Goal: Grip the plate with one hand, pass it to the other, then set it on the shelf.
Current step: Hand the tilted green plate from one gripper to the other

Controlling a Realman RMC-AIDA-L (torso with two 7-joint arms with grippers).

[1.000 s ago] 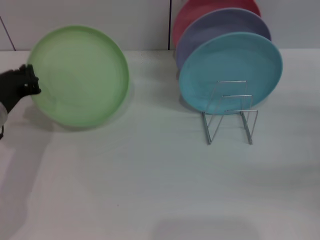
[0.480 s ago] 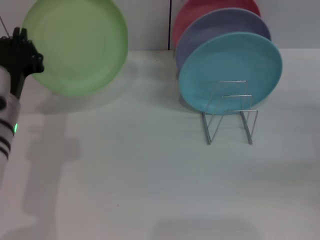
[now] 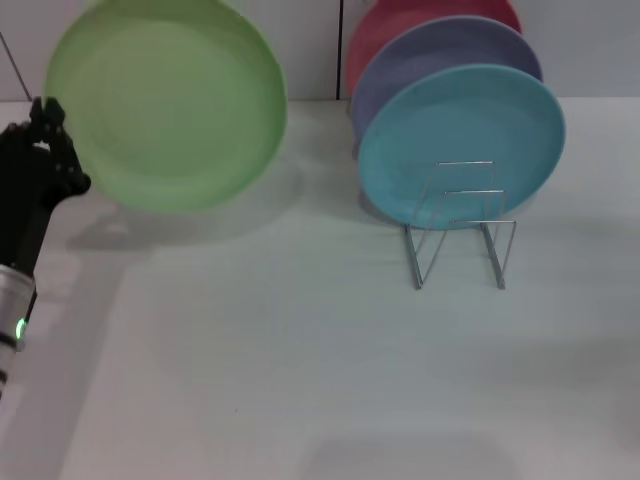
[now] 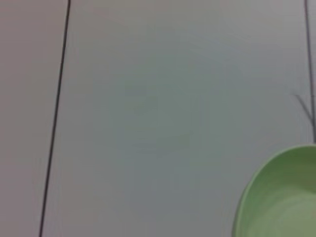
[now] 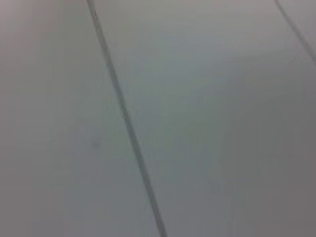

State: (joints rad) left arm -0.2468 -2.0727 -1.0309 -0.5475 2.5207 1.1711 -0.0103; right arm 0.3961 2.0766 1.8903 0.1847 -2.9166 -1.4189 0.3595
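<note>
I am holding the plate (image 3: pixel 165 105) clenched in my left gripper (image 3: pixel 62 165), now lifted off the table (handover next).

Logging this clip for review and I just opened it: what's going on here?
The left gripper holds the pale green plate by its edge, lifted off the white table at the robot's left. The wire shelf stands to the right, already carrying a turquoise plate, a lavender plate and a red plate on edge behind it. The right gripper is not in view, so no handover has begun.
</note>
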